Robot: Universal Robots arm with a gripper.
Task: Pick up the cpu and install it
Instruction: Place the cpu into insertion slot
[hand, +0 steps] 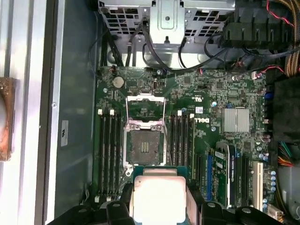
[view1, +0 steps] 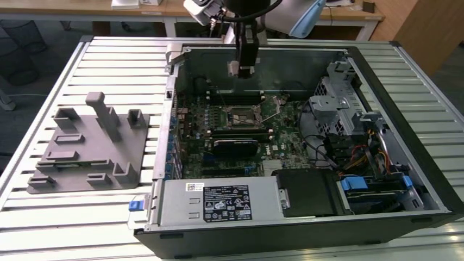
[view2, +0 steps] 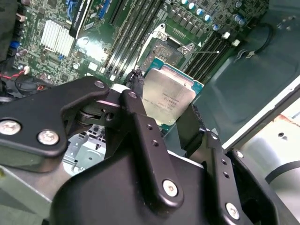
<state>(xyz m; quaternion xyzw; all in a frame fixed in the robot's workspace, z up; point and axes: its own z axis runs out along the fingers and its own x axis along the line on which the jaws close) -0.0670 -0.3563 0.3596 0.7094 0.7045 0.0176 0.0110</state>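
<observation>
Hanging over the open case (view1: 290, 239) in the exterior view, the gripper (view1: 242, 69) sits above the far part of the board, with the socket (view1: 239, 115) below it and a little nearer the camera. The grey holder (view1: 87, 147) lies on the slatted table (view1: 43, 217), close beside the case to the exterior view's left. In the second wrist view the cpu (view2: 168, 98) is clear of the board, clamped by 2 opposite edges between the 2 black fingers (view2: 140, 124), its metal lid facing the camera. The socket (view2: 169, 47) lies beyond it with its load frame swung open. In the first wrist view the cpu (hand: 158, 197) shows its pale lid and thin green rim between the jaws. It appears just beside the open socket (hand: 144, 147), but is held above the board and does not touch it. I judge the chip light, stiff and flat, yet fragile. The smooth lid looks slippery and the underside contacts are best left untouched, so the rim edges are the place to hold it, firmly but gently.
</observation>
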